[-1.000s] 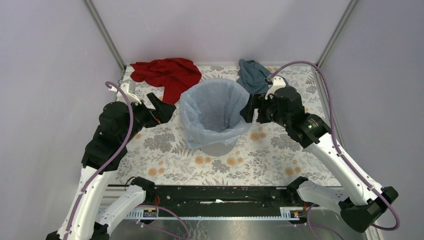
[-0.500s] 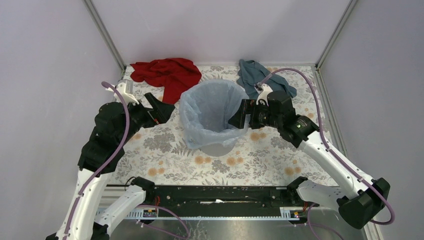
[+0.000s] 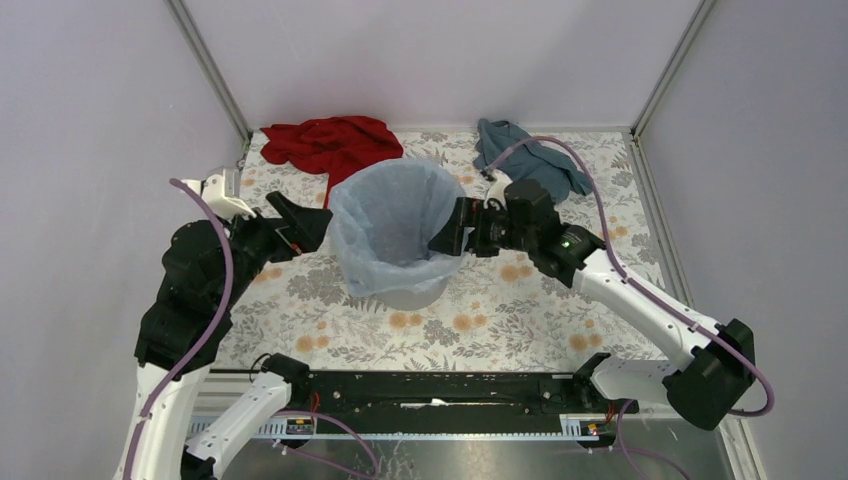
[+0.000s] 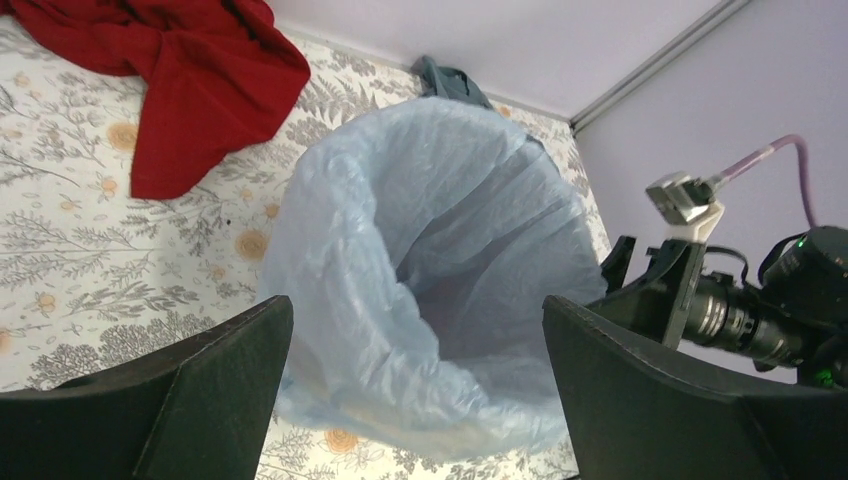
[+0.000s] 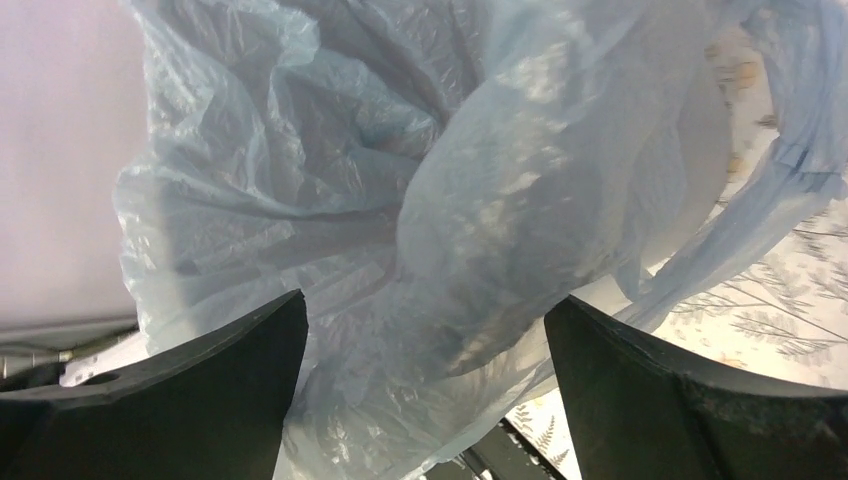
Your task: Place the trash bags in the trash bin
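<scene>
The trash bin (image 3: 412,296) stands mid-table, its grey base showing below the trash bag (image 3: 388,225), a pale blue translucent film that lines it and folds over the rim. My left gripper (image 3: 300,226) is open just left of the bin, and the bag (image 4: 430,250) shows a little ahead between its fingers (image 4: 200,390). At the bin's right rim my right gripper (image 3: 447,233) is open, and wrinkled bag film (image 5: 400,200) fills the gap between its black fingers (image 5: 200,380). I cannot tell whether it touches the film.
A red cloth (image 3: 330,145) lies at the back left and a teal-blue cloth (image 3: 520,150) at the back right. Grey walls close in the flowered table (image 3: 520,310) on three sides. The black base rail (image 3: 440,390) runs along the near edge.
The right arm has swung left against the bin's right side, and bin and bag have shifted left with it. The left arm has moved only slightly, up and to the left. The right jaws opened a little wider.
</scene>
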`<state>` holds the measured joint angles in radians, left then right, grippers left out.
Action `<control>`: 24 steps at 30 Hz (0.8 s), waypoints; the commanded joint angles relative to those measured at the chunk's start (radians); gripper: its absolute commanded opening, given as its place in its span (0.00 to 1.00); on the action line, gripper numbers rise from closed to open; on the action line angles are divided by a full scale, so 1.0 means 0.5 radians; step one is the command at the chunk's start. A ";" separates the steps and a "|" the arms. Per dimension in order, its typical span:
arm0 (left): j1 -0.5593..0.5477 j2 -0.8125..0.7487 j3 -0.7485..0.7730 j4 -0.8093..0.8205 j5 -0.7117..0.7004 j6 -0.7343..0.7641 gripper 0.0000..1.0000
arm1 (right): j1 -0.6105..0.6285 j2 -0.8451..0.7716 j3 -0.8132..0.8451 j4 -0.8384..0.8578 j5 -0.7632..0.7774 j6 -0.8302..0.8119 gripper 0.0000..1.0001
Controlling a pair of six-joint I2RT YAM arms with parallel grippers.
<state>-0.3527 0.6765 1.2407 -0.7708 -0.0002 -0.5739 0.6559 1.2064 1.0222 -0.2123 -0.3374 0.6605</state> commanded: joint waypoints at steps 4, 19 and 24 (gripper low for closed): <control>-0.003 -0.038 0.212 -0.001 -0.204 0.084 0.99 | 0.253 -0.106 0.197 -0.144 0.172 -0.238 1.00; -0.003 0.052 0.445 -0.016 -0.233 0.182 0.99 | 0.253 -0.429 0.589 -0.794 0.707 -0.661 1.00; -0.001 0.111 0.785 -0.056 -0.233 0.342 0.99 | 0.253 -0.690 0.821 -0.855 0.887 -0.828 1.00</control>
<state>-0.3527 0.7242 1.4979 -0.8307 -0.1055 -0.4835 0.7818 0.9905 1.3128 -0.6090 -0.0086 0.3458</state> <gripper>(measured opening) 0.989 0.994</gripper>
